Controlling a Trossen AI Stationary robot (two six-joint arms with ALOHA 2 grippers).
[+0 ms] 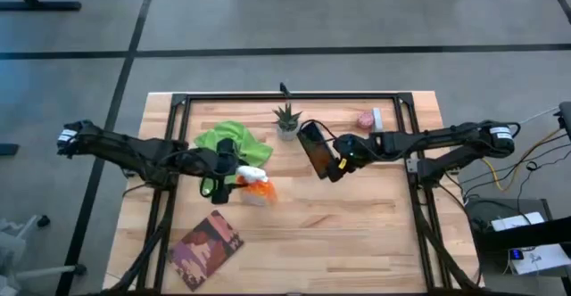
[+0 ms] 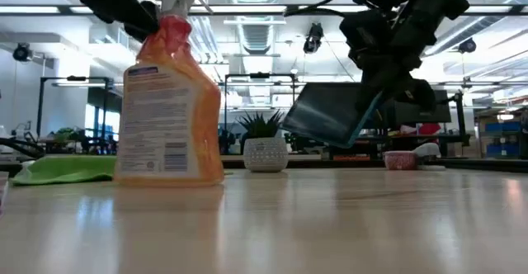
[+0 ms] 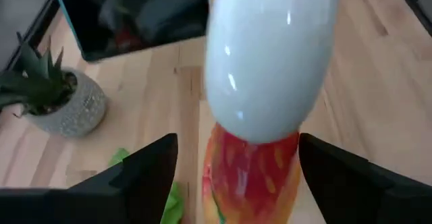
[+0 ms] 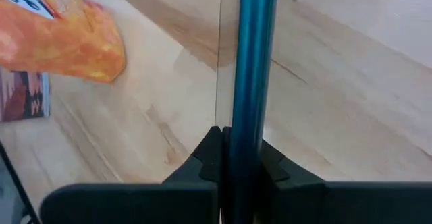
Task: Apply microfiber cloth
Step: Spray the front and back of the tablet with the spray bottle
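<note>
Here the microfiber cloth (image 1: pixel 230 141) is seen crumpled, without clear axis, behind the spray bottle (image 1: pixel 252 182); left fingers (image 3: pixel 145 177) are spread around the bottle, right fingers (image 4: pixel 209 158) clamped on the tablet (image 1: pixel 316 151).

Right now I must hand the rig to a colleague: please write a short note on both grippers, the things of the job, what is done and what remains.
Left gripper: fingers open on either side of the orange spray bottle, which stands on the table; not clamped.
Right gripper: shut on the dark tablet, held tilted above the table.
Microfiber cloth: lies crumpled behind the bottle, beside the potted plant, untouched.
Done: tablet lifted.
Left: pick up the cloth and wipe the tablet.
</note>
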